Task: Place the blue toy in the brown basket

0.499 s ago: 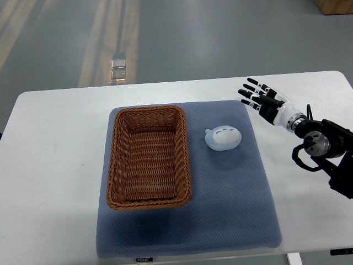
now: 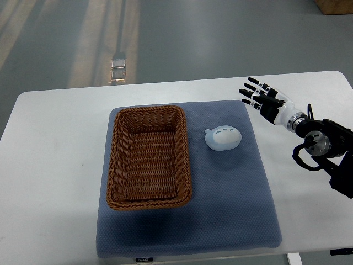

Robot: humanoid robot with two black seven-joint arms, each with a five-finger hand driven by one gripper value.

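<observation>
A pale blue round toy (image 2: 223, 137) lies on the grey-blue mat (image 2: 231, 199), just right of the brown wicker basket (image 2: 148, 156). The basket is empty and sits on the mat's left half. My right hand (image 2: 259, 99) hovers above the table at the mat's upper right corner, up and to the right of the toy and apart from it. Its fingers are spread and hold nothing. The left arm is out of view.
The mat lies on a white table (image 2: 55, 165). The right arm's black forearm (image 2: 325, 149) lies along the table's right edge. Grey floor shows beyond the far edge.
</observation>
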